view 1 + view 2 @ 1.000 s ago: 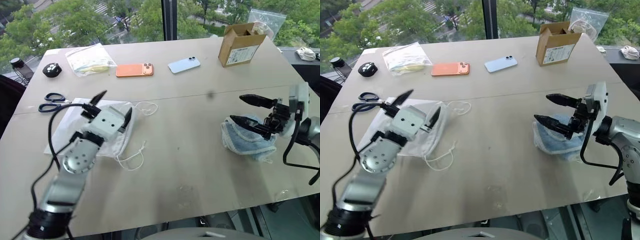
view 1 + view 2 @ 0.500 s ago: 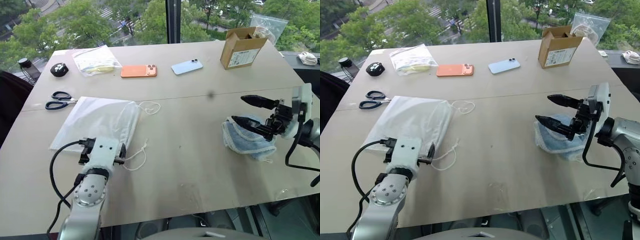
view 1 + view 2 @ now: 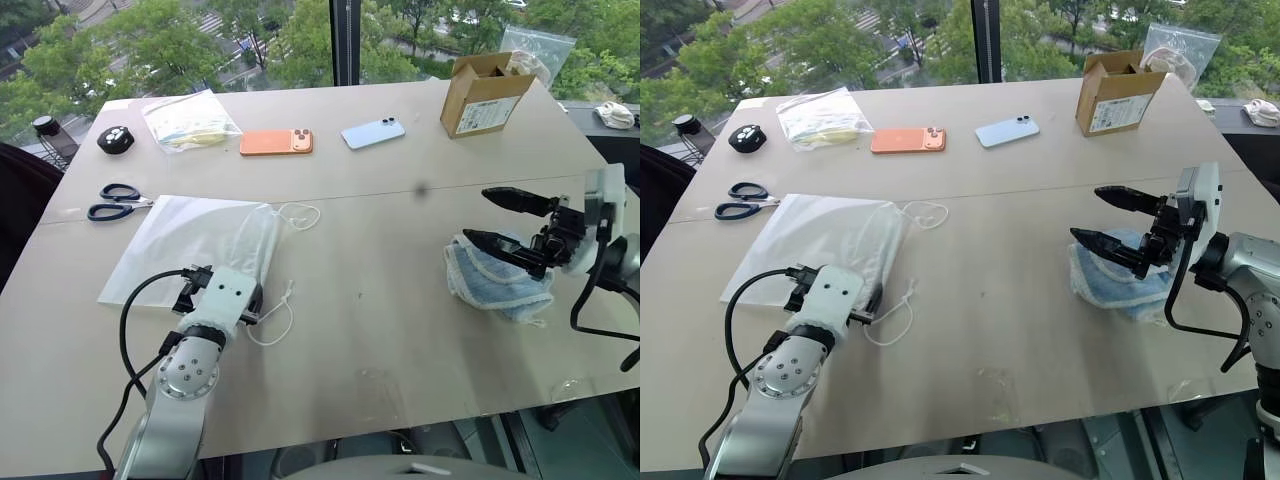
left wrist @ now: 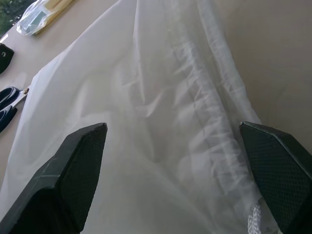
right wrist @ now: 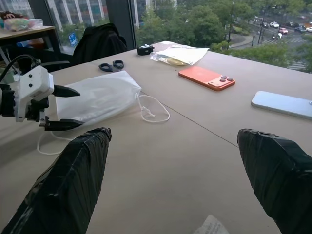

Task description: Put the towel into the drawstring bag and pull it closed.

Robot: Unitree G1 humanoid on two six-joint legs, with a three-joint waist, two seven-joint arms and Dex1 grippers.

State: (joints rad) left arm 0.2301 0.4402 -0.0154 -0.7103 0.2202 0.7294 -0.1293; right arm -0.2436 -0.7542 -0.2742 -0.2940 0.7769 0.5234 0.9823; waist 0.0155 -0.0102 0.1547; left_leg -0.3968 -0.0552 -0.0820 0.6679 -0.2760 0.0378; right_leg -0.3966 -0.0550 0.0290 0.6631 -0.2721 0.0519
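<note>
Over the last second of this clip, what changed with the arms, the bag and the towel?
The left gripper, open throughout, came down from above the drawstring bag toward its near, gathered end and now sits low over it, holding nothing. The right gripper stayed open above the towel without moving. Bag and towel lie where they were on the table.

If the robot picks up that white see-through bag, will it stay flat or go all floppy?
Probably floppy: the drawstring bag is thin, see-through cloth lying wrinkled and flat on the table, so it would likely sag from the left end effector. It also looks light for its size. Its loose cord loops would probably dangle and might snag.
</note>
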